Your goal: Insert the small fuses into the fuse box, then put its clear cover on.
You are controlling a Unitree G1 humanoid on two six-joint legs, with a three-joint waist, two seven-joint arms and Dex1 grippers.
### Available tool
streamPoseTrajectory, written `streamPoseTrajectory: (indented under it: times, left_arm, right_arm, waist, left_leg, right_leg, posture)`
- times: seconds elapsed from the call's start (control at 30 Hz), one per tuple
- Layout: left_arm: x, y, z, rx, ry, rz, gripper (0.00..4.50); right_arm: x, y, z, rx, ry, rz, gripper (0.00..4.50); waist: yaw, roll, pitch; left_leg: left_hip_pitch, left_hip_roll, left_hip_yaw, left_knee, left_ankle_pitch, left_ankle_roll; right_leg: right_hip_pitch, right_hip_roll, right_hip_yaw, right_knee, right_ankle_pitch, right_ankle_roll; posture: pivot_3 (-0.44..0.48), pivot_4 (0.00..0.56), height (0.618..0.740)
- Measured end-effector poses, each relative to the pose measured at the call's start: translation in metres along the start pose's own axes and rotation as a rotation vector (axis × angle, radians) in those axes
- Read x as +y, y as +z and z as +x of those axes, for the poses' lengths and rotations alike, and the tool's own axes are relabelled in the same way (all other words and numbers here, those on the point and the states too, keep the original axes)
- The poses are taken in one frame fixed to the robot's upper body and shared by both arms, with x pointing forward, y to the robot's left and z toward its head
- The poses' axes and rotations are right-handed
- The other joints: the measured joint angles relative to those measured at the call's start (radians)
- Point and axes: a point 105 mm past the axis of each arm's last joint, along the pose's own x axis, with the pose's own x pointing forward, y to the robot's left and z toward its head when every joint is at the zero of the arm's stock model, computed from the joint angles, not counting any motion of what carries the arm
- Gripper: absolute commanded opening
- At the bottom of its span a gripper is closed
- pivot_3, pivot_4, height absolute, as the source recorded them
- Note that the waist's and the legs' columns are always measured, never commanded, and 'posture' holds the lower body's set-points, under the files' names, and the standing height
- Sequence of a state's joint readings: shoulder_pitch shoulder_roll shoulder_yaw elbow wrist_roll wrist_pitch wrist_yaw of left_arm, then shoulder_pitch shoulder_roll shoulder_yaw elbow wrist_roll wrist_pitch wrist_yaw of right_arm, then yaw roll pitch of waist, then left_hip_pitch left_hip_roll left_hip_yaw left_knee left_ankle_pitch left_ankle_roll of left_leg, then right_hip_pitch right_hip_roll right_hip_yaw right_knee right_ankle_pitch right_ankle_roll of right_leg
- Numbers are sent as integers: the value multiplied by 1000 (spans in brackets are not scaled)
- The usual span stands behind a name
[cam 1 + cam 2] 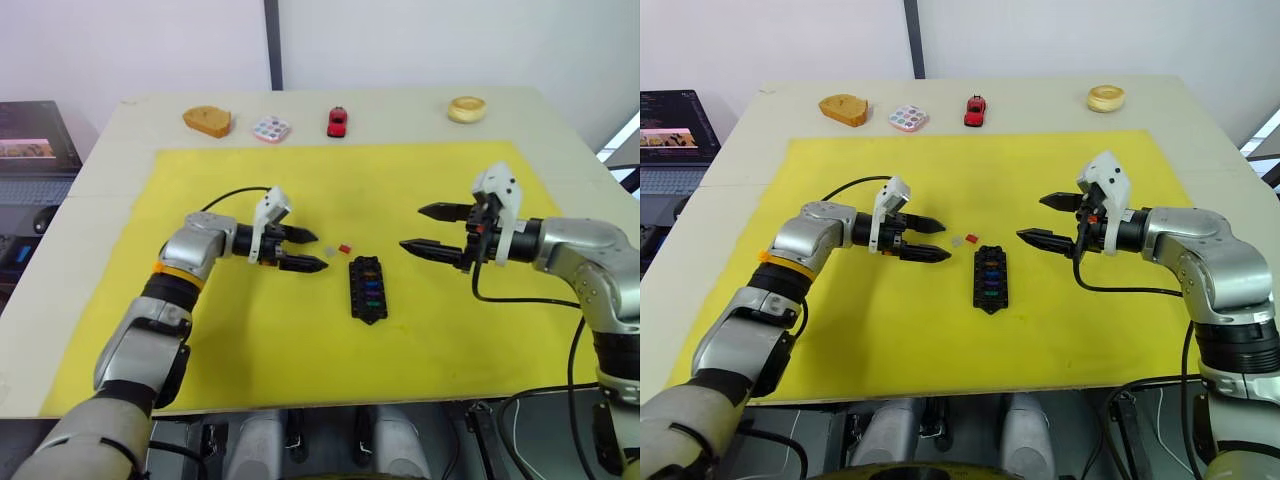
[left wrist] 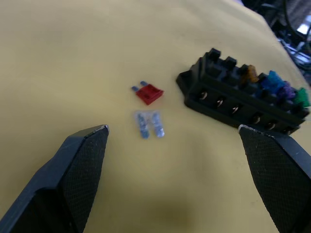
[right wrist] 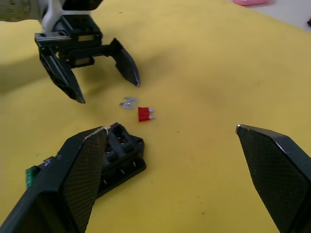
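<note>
Head views: fuse box (image 1: 368, 289) on the yellow mat (image 1: 250, 340), between the arms; four fuses seated in it, tan, teal, purple, green; red fuse (image 1: 344, 248) and grey fuse (image 1: 328, 250) loose on the mat just beside the box's far end; left gripper (image 1: 302, 250) near them, fingers apart, empty; right gripper (image 1: 432, 229) on the box's other side, fingers spread wide, empty; toy car (image 1: 338, 121), palette (image 1: 271, 129) and two other small items along the table's far edge; clear cover not made out.

Left wrist view: red fuse (image 2: 148, 93) and grey fuse (image 2: 149, 124) lying flat, close together, blades showing; box (image 2: 243, 97) beside them.

Right wrist view: left gripper (image 3: 104, 82) just short of both loose fuses (image 3: 138, 109).

Risks, judged: fuses lie flat and nearly touching, so a closing grip may catch both or flick one away; a flat pick may leave blades misaligned for the slot; a skewed push may shift the unheld box.
</note>
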State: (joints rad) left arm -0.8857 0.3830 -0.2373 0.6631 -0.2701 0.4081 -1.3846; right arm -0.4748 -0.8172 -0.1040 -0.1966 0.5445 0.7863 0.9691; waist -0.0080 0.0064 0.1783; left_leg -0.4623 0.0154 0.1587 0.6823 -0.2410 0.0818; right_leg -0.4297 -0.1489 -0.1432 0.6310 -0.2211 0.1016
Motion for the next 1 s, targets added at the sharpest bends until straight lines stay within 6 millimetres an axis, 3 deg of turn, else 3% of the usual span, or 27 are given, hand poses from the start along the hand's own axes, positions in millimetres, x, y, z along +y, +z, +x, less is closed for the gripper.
streamPoseTrajectory:
  times: [0.43,0.73,0.83,1.0]
  left_arm:
    - [-5,0,12,105,-113,-113,4500]
    - [-9,-2,29,75,-147,-197,4500]
    - [-4,-4,28,30,-114,-273,3649]
    - [3,-10,26,-18,-59,-357,1130]
  right_arm:
    - [1,0,-3,3,-48,16,4459]
    - [-3,-1,-1,-14,-93,22,4459]
    - [-3,-5,-2,-7,-103,33,4500]
    - [-5,-4,-2,-12,-116,27,4500]
  waist:
    - [5,0,0]
    - [22,0,-1]
    - [20,0,-1]
    - [15,0,-1]
  left_leg:
    - [0,-1,0,1,-1,2]
    - [0,-1,0,2,-2,3]
    - [1,-1,-1,2,-2,4]
    - [1,-1,-1,2,-2,4]
  right_leg:
    - [1,-1,-1,0,0,0]
    - [2,-1,-1,-1,0,0]
    - [3,-2,-1,-1,0,0]
    - [2,-1,-1,-1,0,0]
  posture:
    - [0,150,740]
    - [0,150,740]
    - [0,150,740]
    - [0,150,740]
